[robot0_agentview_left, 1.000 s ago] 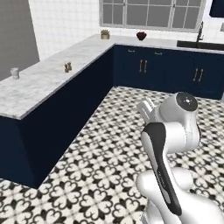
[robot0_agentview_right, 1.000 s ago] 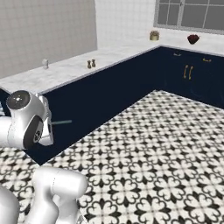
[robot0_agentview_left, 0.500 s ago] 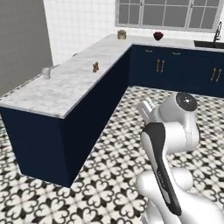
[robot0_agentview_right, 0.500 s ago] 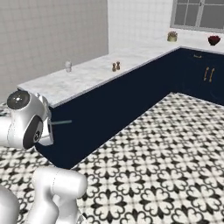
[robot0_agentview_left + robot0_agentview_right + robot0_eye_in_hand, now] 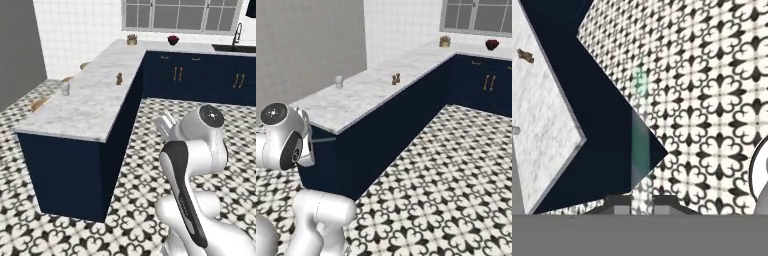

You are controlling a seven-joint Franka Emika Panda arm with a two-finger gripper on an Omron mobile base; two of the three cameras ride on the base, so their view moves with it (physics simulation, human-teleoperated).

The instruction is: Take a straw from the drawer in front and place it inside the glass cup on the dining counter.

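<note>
The glass cup is seen standing upright near the left edge of the long marble surface, with two small brown shakers further along toward the corner; a potted plant and a dark red bowl are set at the far end beneath the window. From the right base camera, the cup is shown on the same surface, the shakers to its right, and the straw is seen as a thin pale line projecting roughly level from beside the white arm toward the navy base of the surface. In the hand view, the straw is gripped between the narrowly closed fingertips of the hand; its long axis runs straight away from the hand, upward in this view, crossing the navy side panel and ending over the patterned floor. The straw is held well apart from the cup, which stands on the surface at the left of this view.
</note>
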